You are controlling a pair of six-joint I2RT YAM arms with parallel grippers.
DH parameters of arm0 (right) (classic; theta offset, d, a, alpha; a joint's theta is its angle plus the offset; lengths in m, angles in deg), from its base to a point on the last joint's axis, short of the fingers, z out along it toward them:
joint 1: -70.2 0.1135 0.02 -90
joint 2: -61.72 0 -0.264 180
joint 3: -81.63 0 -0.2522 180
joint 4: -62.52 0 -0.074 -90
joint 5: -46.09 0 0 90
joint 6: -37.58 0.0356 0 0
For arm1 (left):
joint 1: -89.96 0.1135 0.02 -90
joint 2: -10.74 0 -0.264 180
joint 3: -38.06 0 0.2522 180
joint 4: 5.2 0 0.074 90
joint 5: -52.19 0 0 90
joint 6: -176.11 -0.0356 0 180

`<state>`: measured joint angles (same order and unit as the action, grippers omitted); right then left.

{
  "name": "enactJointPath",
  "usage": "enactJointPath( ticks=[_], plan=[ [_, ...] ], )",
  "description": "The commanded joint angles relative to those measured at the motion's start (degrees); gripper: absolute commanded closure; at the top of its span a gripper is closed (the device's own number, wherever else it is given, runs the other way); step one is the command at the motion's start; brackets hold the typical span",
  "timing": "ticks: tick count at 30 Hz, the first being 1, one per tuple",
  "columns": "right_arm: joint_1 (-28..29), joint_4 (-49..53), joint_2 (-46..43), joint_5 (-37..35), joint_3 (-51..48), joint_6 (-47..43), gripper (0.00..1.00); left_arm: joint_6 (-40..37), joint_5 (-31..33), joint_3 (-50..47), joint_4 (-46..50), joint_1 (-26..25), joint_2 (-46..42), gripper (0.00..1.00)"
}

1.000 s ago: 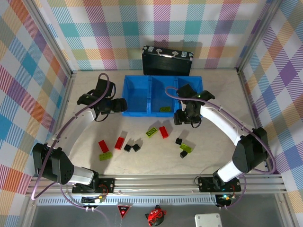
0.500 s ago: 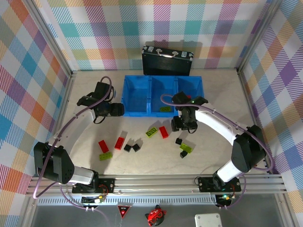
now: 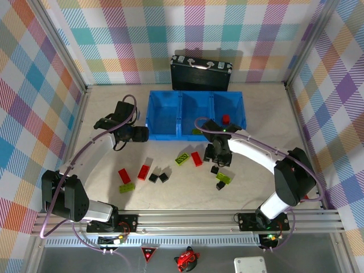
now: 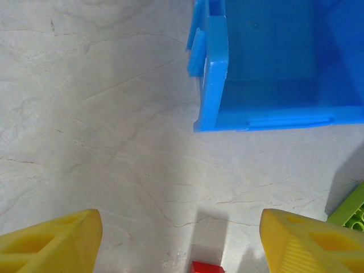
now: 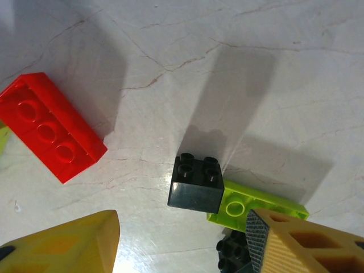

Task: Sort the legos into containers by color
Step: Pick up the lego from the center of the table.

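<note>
Looks like the pick stage on the right side. Hovering with the right gripper (image 5: 182, 244) over the loose legos, jaws wide apart, nothing held. Sitting between the fingertips (image 5: 68, 242) and just ahead of them: one black cube (image 5: 196, 183), apparently touching a lime-green brick (image 5: 259, 206) on one finger's side, with a second black cube (image 5: 232, 251) tucked close by that same finger. Out past the other finger, a red brick (image 5: 52, 135), well clear.

Left gripper (image 4: 182, 244) open and empty too, with a corner of the blue bin (image 4: 267, 116) just ahead of it and a small red piece (image 4: 206, 267) peeking in near the fingers.

From above: one green piece (image 3: 197, 131) already in the middle compartment, most of the rest loose on the table (image 3: 182, 196).

Next up, probably: drop straight down around the black cube, pinch without catching the green neighbour, then lift and carry to the bin just beyond the gripper. Tight spot, so worth centring first.
</note>
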<state>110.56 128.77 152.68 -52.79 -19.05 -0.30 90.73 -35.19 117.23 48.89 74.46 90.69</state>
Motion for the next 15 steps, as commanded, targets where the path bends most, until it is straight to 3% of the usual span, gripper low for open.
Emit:
enactJointPath(
  ticks=[1, 15],
  plan=[
    [1.20, 2.52, 1.59, -3.68, 0.80, 10.20, 0.39, -1.20, 0.38, -0.28, -0.17, 0.85, -1.27, 0.27],
    [1.39, -1.98, 6.83, -0.31, -2.28, 11.40, 0.44, -1.28, -0.19, -0.10, -0.01, 1.27, -0.75, 0.27]
  ],
)
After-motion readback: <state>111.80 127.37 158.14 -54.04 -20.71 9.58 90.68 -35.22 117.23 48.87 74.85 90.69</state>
